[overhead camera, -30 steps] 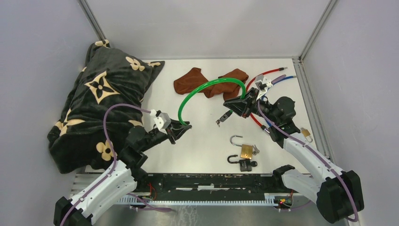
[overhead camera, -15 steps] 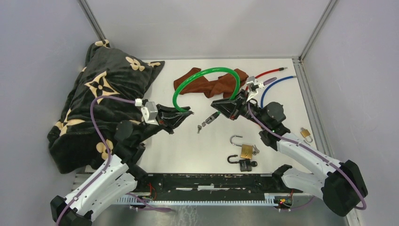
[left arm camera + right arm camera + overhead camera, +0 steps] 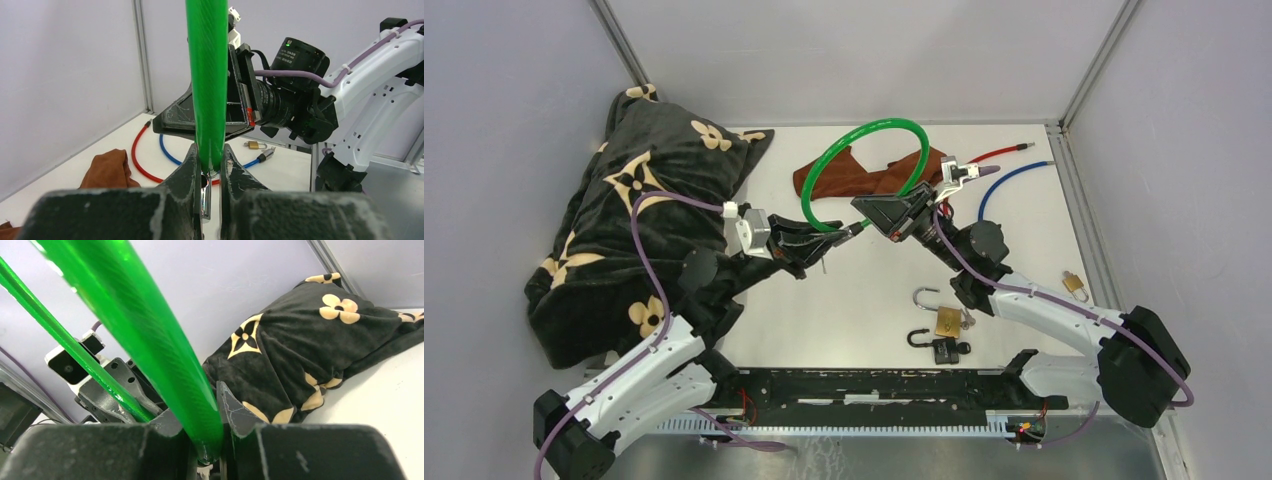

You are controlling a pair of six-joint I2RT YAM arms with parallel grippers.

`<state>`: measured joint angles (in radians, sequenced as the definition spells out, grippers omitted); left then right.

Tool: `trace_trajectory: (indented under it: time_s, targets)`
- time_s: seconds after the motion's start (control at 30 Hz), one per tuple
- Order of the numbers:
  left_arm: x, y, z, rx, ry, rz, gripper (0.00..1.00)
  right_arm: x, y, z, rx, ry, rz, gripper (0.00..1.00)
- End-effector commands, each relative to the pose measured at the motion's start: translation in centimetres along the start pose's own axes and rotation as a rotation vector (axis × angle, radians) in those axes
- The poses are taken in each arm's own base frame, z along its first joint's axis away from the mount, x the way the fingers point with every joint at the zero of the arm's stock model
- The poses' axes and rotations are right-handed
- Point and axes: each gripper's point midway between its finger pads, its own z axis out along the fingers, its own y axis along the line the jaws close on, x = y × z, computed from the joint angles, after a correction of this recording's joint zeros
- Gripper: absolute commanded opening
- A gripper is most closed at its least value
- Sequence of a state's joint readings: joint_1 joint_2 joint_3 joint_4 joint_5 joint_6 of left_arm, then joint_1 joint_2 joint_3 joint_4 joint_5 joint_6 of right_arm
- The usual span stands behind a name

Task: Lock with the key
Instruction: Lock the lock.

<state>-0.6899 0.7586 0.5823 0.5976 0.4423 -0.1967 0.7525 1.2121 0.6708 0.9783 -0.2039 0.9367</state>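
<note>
A green cable lock (image 3: 869, 130) arches in a loop above the table, one end in each gripper. My left gripper (image 3: 829, 240) is shut on one end (image 3: 207, 75), and a shiny metal piece (image 3: 205, 197) sits between its fingers just below the green tip. I cannot tell whether that piece is the key or the cable's pin. My right gripper (image 3: 859, 205) is shut on the other end (image 3: 150, 330). The two grippers face each other tip to tip in the air, almost touching. The right gripper (image 3: 175, 120) shows right behind the cable in the left wrist view.
A black pillow with cream flowers (image 3: 644, 220) fills the left side. A brown cloth (image 3: 834, 170) and red (image 3: 994, 155) and blue (image 3: 1009, 175) cables lie at the back. An open brass padlock (image 3: 944, 318), a black padlock (image 3: 942, 348) and a small brass padlock (image 3: 1075, 285) lie at the front right.
Both arms rose and drew together, the right one moving left. The cable bent from a wide arch into a tighter loop. The piece dangling under the right gripper now sits at the left gripper's tips.
</note>
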Motion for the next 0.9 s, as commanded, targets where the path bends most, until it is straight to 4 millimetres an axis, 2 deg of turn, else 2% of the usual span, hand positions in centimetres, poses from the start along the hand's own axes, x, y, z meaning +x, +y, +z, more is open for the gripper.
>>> trace_trajectory:
  time_s: [0.0,0.27,0.43,0.53,0.87]
  targets:
    - [-2.8,0.3,0.3,-0.017,-0.098,0.089,0.02,-3.1,3.6,1.0,-0.094,-0.109,0.013,0.0]
    - [-3.3,0.8,-0.1,-0.046,-0.089,0.168,0.02,-3.0,3.7,0.8,-0.098,-0.105,0.007,0.0]
    - [-1.8,0.4,-0.3,-0.023,-0.043,0.139,0.02,-3.3,4.1,1.0,-0.109,-0.11,0.011,0.0]
    - [-1.6,0.1,-0.2,-0.003,-0.05,0.128,0.02,-3.2,4.5,1.2,-0.133,-0.109,0.031,0.0]
    - [1.3,1.0,0.1,-0.029,0.033,0.077,0.02,-3.8,5.5,1.2,-0.159,-0.139,0.046,0.0]
